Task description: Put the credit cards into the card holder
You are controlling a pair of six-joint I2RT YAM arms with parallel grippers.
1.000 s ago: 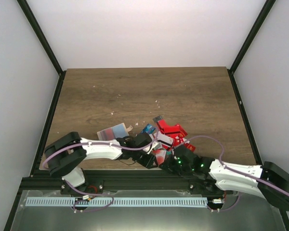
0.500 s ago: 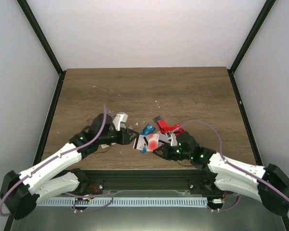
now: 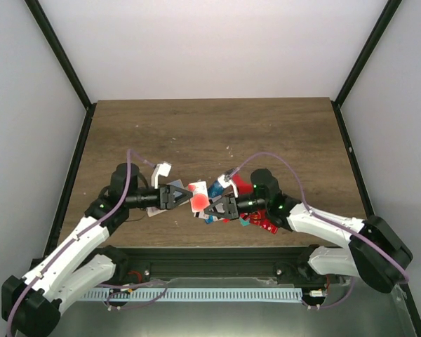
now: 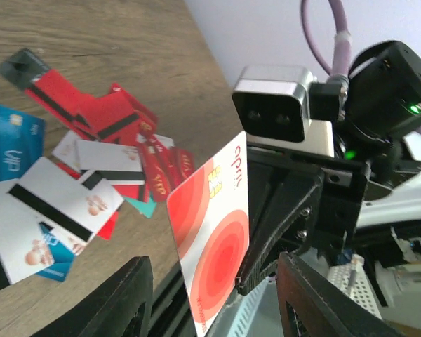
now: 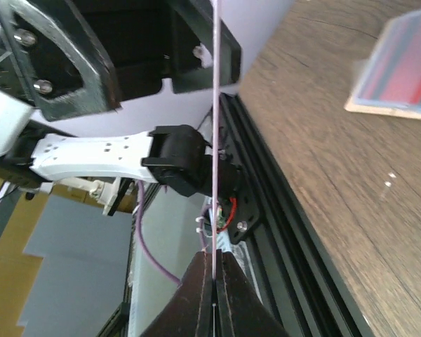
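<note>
A white credit card with red circles [image 3: 196, 196] stands on edge in the air, with my right gripper [image 3: 209, 206] shut on its lower end. The right wrist view shows it edge-on [image 5: 215, 140], clamped in the fingertips of that gripper [image 5: 214, 277]. My left gripper [image 4: 217, 302] is open, one finger on each side of this card [image 4: 214, 232] without touching it. The other credit cards lie heaped on the table [image 3: 258, 219], red, blue and white ones [image 4: 91, 161]. The tan card holder [image 5: 396, 70] lies flat under my left arm, mostly hidden from the top view [image 3: 150, 211].
The black frame rail [image 3: 210, 256] runs along the table's near edge just below both grippers. Small white crumbs [image 3: 228, 149] dot the wooden tabletop [image 3: 210, 126] farther back.
My left arm drew back from the heap and its jaws opened wider. The right gripper lifted the white and red card and carried it left, up between the left fingers.
</note>
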